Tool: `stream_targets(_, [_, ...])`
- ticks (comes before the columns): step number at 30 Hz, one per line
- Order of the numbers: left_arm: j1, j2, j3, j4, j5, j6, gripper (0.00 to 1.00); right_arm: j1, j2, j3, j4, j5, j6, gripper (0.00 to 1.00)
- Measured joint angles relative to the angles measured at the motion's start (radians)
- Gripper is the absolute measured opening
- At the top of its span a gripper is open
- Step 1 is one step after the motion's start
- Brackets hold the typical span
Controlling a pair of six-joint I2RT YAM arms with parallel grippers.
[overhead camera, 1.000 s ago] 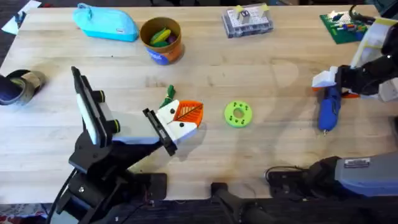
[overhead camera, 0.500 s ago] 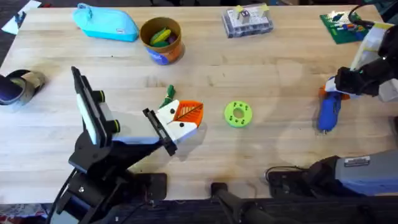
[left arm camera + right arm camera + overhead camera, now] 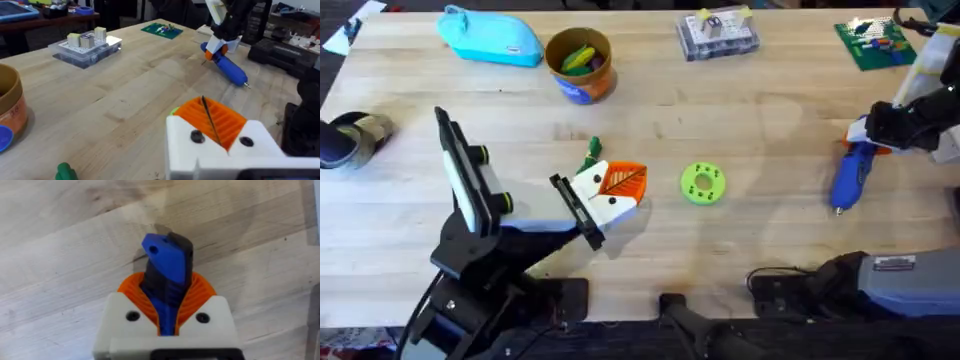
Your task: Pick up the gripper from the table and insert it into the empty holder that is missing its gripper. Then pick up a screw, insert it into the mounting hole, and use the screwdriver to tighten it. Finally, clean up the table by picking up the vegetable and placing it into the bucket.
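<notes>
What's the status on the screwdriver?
Right pincer shut on screwdriver, tip low near table. Left pincer shut, empty. Vegetable not yet binned.

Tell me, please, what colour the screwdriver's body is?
Blue, clearest from the left wrist: screwdriver.

No readable text, blue label on the bucket (image 3: 581,64) too small to make out

Overhead downward; wrist views close, low
</notes>
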Motion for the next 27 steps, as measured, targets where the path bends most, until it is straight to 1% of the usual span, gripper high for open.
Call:
stream_targets(7, [0.000,0.000,0.000,0.000,0.000,0.000,0.014,0.000,0.043,0.000,0.002,-0.001,0.004,0.163])
stream_targets(12, [0.000,0.000,0.000,0.000,0.000,0.000,0.014,0.000,0.050,0.000,0.019,-0.003,0.008,0.240])
stream_targets(13, [0.000,0.000,0.000,0.000,0.000,0.000,0.014,0.000,0.050,0.000,0.023,-0.003,0.010,0.269])
stream_targets(17, [0.000,0.000,0.000,0.000,0.000,0.000,0.014,0.000,0.050,0.000,0.035,-0.003,0.011,0.301])
stream_targets(19, [0.000,0.000,0.000,0.000,0.000,0.000,0.014,0.000,0.050,0.000,0.043,-0.003,0.013,0.341])
stream_targets(23, [0.000,0.000,0.000,0.000,0.000,0.000,0.014,0.000,0.050,0.000,0.055,-0.003,0.014,0.362])
stream_targets(25, [0.000,0.000,0.000,0.000,0.000,0.000,0.014,0.000,0.050,0.000,0.058,-0.003,0.014,0.387])
stream_targets(26, [0.000,0.000,0.000,0.000,0.000,0.000,0.014,0.000,0.050,0.000,0.059,-0.003,0.014,0.386])
stream_targets(27, [0.000,0.000,0.000,0.000,-0.001,0.000,0.014,0.000,0.050,0.000,0.059,-0.003,0.013,0.364])
